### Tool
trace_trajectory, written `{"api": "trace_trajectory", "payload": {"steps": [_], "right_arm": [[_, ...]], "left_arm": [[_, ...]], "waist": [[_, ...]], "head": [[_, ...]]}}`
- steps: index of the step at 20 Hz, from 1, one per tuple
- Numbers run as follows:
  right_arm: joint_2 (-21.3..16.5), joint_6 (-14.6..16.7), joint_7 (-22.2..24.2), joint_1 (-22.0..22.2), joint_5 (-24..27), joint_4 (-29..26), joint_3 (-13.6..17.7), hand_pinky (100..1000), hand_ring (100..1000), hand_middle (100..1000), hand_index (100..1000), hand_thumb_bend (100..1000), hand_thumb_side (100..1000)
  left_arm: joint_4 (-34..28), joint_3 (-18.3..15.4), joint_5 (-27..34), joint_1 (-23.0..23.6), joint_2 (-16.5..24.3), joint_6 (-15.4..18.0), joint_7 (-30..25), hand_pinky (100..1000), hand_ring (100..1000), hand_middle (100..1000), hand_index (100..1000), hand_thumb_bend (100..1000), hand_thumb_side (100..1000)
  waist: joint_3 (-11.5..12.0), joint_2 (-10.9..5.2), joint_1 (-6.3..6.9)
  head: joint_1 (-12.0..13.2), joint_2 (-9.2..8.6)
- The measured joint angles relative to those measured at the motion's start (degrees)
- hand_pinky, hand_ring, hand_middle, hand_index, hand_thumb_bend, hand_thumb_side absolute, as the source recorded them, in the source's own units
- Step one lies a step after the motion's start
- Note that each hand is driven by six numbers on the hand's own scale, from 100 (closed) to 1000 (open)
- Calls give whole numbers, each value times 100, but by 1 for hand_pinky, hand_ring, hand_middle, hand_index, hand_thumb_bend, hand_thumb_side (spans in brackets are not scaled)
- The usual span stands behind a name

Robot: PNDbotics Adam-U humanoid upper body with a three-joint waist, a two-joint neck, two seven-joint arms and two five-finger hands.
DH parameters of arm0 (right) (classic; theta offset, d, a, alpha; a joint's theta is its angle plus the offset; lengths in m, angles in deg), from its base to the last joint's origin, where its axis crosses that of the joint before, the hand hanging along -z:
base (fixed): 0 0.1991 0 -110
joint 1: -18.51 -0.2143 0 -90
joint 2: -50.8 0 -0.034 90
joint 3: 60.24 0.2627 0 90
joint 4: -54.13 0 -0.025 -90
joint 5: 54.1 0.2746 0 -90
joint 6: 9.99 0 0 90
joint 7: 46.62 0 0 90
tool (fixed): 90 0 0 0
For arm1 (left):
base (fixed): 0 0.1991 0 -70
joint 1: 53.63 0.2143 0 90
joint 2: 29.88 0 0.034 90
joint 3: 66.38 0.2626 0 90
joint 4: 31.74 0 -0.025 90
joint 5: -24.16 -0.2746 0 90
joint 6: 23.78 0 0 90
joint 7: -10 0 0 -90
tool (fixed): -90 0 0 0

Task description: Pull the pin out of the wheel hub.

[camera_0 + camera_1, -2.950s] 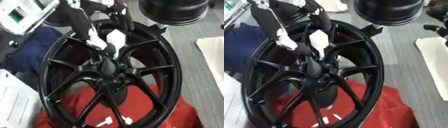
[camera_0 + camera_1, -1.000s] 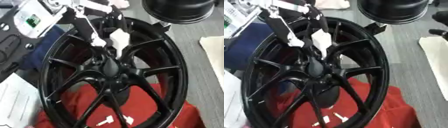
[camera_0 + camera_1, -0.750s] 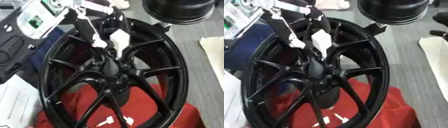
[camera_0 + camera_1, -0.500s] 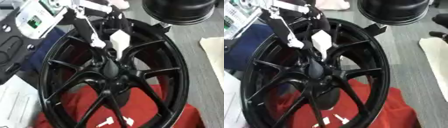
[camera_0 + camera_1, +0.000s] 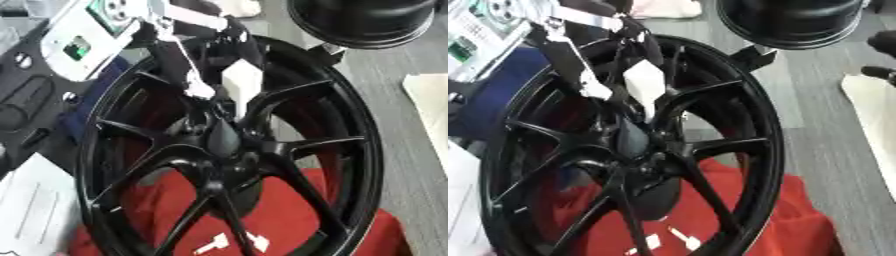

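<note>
Now reaching down from upper left over the spokes: left hand (image 5: 206, 87), fingers' state indiscernible, just above wheel hub (image 5: 229, 150); pin itself not made out.

Your way to the hub (image 5: 229, 150) runs over the spokes (image 5: 289, 102). The hand (image 5: 206, 65) is already over the upper ones, reaching in from the top left. A second black wheel (image 5: 363, 20) crowds the top right rim. Red cloth (image 5: 289, 210) backs the lower gaps. Grey floor (image 5: 411, 130) on the right is open.
</note>
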Motion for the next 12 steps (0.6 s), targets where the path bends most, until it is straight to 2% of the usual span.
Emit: {"api": "trace_trajectory", "payload": {"steps": [6,12], "right_arm": [[15,-8,7,-29,0,0,0,803,957,752,737,100,733],[47,-16,8,-38,0,-1,0,803,957,752,737,100,734]], "left_arm": [[80,4,-53,-1,-50,19,1,865,878,837,870,234,138],[149,4,-59,-2,-108,25,-4,851,855,777,845,183,114]], "waist": [[-13,44,6],[-28,63,34]], "head": [[20,-21],[27,-45]]}}
